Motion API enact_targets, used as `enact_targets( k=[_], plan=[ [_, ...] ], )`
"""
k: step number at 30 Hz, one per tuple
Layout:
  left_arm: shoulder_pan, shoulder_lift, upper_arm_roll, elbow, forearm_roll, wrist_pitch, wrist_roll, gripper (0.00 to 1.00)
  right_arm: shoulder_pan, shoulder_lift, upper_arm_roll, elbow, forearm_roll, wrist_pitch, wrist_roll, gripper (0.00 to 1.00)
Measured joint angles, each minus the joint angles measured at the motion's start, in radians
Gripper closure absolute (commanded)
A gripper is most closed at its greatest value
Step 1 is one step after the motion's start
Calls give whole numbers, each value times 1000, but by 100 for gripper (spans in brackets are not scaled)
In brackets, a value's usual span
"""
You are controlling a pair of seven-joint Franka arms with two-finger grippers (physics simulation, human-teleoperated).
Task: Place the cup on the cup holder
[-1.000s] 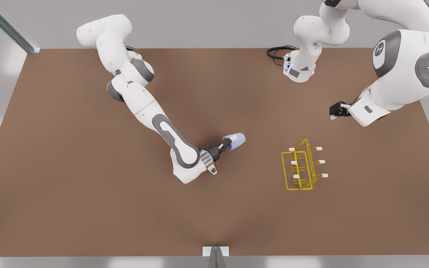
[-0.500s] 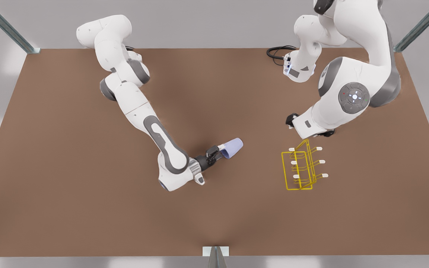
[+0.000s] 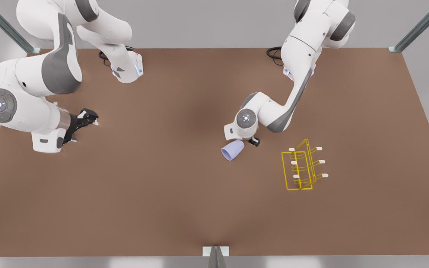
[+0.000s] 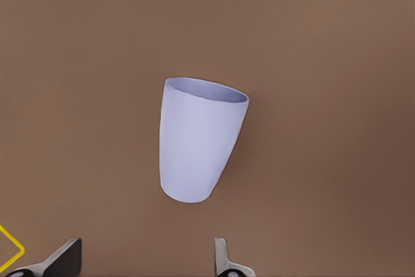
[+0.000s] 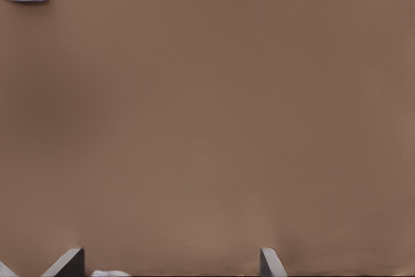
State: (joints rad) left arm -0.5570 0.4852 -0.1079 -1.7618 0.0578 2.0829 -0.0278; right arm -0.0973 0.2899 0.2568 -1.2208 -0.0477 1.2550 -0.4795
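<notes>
Brown table (image 3: 162, 208) carries the cup (image 3: 232, 150) on its side, mouth toward near-left, left of the cup holder (image 3: 304, 169). Left end effector (image 4: 146, 261) hovers beside it, spread and empty; right end effector (image 3: 86, 119) waits far left, also open.

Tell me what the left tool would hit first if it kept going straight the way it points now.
Probably the cup, lying on its side on the table ahead of the open left tool; depth is hard to judge.
</notes>
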Motion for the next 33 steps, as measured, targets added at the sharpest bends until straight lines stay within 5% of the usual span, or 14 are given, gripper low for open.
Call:
enact_targets(
  k=[4,15,33],
  plan=[
    [-5,5,-6,-43,7,161,42,0,-19,-189,1,-256,-28,92,137,0],
    [-17,58,-21,-91,9,373,130,0,-30,-197,-2,-237,-63,179,387,0],
    [-13,84,14,-93,5,347,117,0,-25,-168,-4,-194,-79,198,576,0]
  ],
)
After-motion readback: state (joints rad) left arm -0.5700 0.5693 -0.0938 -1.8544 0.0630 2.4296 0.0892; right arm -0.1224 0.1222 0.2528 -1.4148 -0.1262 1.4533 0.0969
